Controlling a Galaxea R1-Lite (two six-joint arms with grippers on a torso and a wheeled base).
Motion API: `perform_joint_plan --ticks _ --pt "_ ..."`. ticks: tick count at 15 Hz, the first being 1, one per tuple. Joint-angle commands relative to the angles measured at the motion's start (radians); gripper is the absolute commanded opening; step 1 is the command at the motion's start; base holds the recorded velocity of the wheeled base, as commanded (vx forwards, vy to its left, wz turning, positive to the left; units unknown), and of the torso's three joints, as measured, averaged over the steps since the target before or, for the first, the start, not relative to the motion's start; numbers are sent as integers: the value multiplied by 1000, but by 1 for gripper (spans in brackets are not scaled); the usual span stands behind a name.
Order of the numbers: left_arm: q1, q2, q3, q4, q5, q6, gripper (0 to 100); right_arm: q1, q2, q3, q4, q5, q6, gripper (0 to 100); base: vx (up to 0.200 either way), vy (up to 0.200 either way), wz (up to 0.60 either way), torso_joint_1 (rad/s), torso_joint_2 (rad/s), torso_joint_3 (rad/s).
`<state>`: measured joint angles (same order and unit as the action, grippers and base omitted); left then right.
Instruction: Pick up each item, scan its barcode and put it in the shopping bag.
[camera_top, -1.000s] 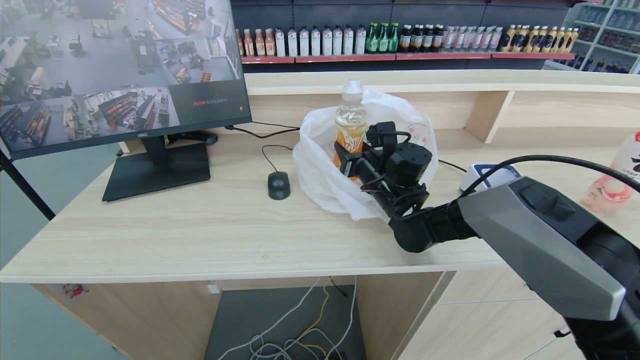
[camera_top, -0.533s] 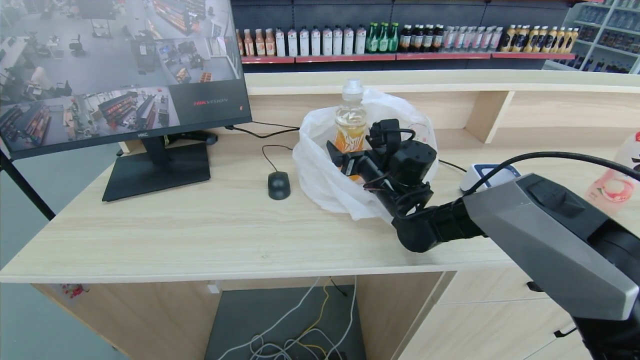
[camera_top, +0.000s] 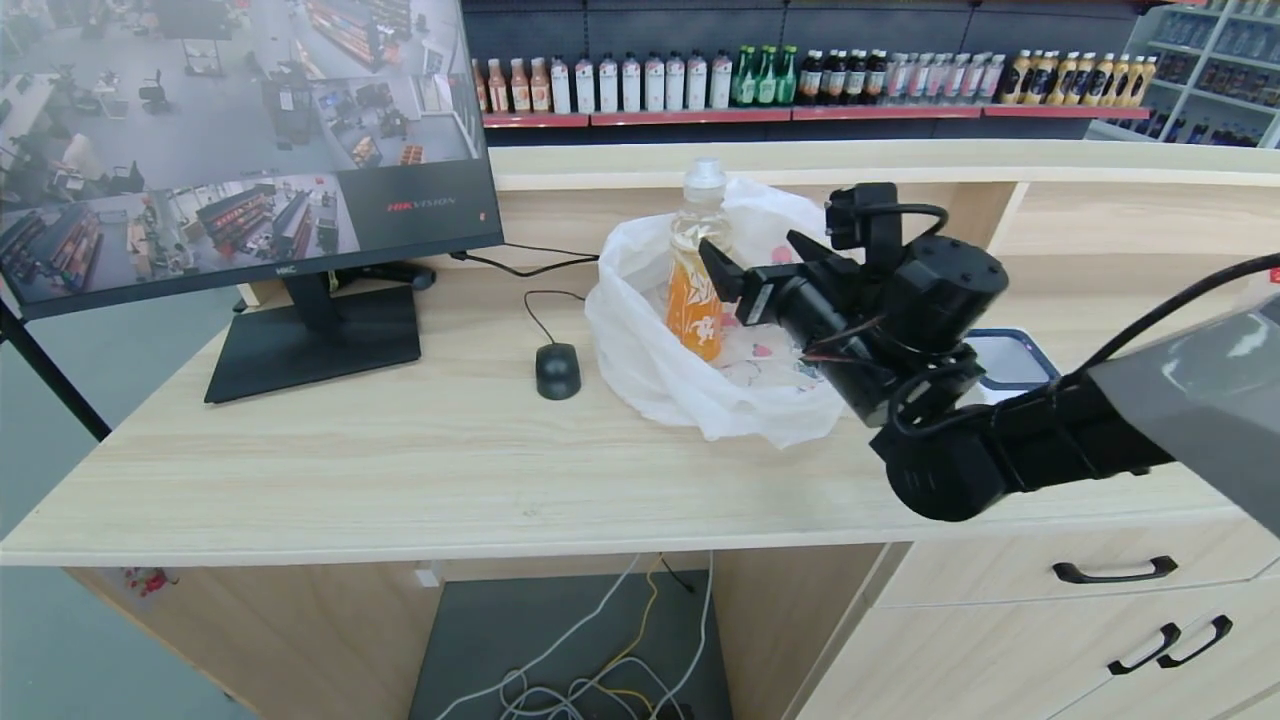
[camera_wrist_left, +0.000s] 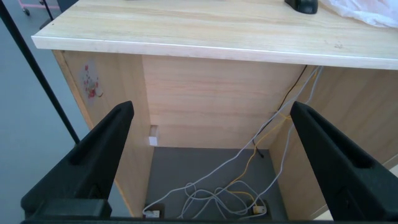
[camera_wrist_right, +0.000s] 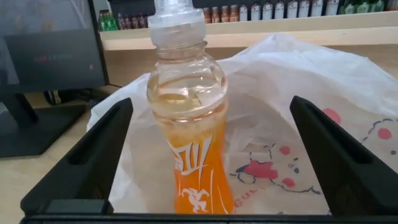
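Note:
An orange drink bottle (camera_top: 695, 270) with a clear cap stands upright inside the white shopping bag (camera_top: 640, 350) on the wooden counter. My right gripper (camera_top: 762, 262) hovers just right of the bottle, above the bag's mouth, open and holding nothing. In the right wrist view the bottle (camera_wrist_right: 186, 124) stands ahead between the spread fingers (camera_wrist_right: 81, 168), with the bag (camera_wrist_right: 298, 93) behind it. My left gripper (camera_wrist_left: 211, 155) hangs open in front of the counter's front edge (camera_wrist_left: 186, 43), facing the cables under the desk.
A monitor (camera_top: 240, 140) stands at the back left, with a black mouse (camera_top: 557, 370) beside the bag. A white and blue scanner (camera_top: 1005, 355) sits behind my right arm. A raised ledge runs along the counter's far side. Drawers (camera_top: 1110, 570) lie below on the right.
My right gripper has let go of the bottle and drawn back up and to the right, out of the bag. The bottle stays upright in the bag.

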<state>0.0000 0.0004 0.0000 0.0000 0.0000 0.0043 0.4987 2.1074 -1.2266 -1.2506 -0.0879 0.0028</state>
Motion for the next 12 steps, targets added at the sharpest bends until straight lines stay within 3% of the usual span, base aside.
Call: perform_joint_plan --ticks 1,5,12 --pt "0 0 0 0 0 0 100 0 -155 233 -118 -1 -1 100 0 0 0 0 0 0" --pt "-2 0 0 0 0 2 100 0 -244 515 -320 -1 2 100 0 0 0 0 0 0" --pt "0 0 0 0 0 2 100 -5 -391 685 -320 -6 25 100 0 0 0 0 0 0"
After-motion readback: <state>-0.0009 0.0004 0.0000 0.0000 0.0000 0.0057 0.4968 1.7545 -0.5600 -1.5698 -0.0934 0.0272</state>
